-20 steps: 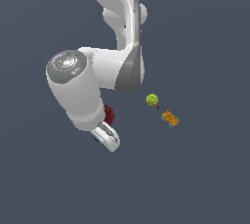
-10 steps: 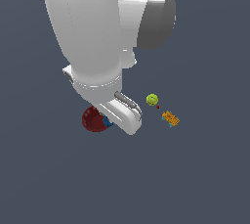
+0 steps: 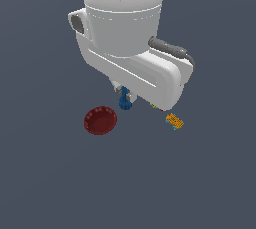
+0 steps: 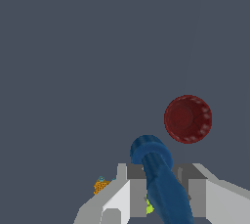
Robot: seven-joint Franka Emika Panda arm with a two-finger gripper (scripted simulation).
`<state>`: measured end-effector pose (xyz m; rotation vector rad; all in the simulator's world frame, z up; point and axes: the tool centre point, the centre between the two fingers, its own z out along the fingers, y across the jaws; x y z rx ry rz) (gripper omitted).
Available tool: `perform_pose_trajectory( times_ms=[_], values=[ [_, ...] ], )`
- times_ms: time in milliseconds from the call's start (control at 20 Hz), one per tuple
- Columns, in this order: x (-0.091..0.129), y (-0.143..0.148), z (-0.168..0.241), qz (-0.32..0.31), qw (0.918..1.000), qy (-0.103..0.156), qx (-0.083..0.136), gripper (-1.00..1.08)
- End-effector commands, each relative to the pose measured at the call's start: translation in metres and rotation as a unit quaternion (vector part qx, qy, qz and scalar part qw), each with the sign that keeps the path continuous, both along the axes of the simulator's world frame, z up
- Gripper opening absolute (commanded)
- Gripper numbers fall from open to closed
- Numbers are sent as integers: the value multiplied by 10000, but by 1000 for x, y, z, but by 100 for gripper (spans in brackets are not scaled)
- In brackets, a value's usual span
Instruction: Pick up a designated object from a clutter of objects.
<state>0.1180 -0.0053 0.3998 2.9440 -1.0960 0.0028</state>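
Observation:
The designated object [image 3: 125, 101], a small dark-blue knobbly piece, hangs under the big white hand. My gripper [image 3: 123, 93] is shut on it. The wrist view shows the blue object [image 4: 157, 179] as a long blue shaft with a rounded end, clamped between the two grey fingers [image 4: 133, 189], with my gripper [image 4: 158, 178] well above the floor. Of the clutter of objects, the dark red ridged bowl [image 3: 100, 120] [image 4: 188, 119] lies below, at the exterior view's left. The orange block [image 3: 174, 121] [image 4: 101, 186] lies to the right.
The yellow-green ball [image 3: 155, 106] is almost wholly hidden behind the hand in the exterior view. A sliver of the ball [image 4: 149, 207] shows between the fingers in the wrist view. The floor [image 3: 45, 183] is plain dark grey.
The arm has swung and risen toward the camera, carrying the blue object up from beside the bowl. The red bowl is now fully uncovered, and the ball is now behind the hand.

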Motion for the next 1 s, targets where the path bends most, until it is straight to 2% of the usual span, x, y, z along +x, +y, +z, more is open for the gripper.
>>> perform_pose_trajectory(
  times_ms=[0, 450, 950],
  values=[
    [0, 8, 19, -3, 10000, 8, -1, -100],
    [2, 25, 55, 0, 10000, 8, 2, -100],
    [3, 27, 61, 3, 10000, 8, 5, -100]
  ],
)
